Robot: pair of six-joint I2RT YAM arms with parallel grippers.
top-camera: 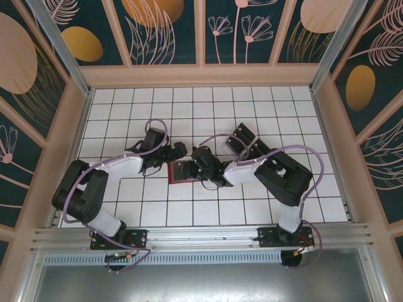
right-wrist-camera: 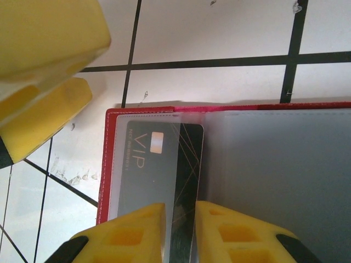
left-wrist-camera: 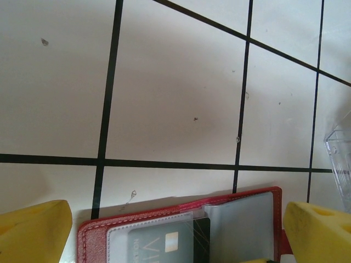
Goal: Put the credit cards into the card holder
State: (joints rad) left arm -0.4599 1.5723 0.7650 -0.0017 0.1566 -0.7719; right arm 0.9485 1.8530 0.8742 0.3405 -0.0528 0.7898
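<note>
Right gripper partly open over a credit card. Card sits mostly under the clear sleeve of the open red card holder just ahead. Left gripper spread wide over the holder, empty. Likely this card is nearly seated; any other cards remain.

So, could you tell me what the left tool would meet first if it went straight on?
Probably the open card holder, lying between the left tool's spread fingers; past it, the tiled table. Depth is hard to judge.
</note>
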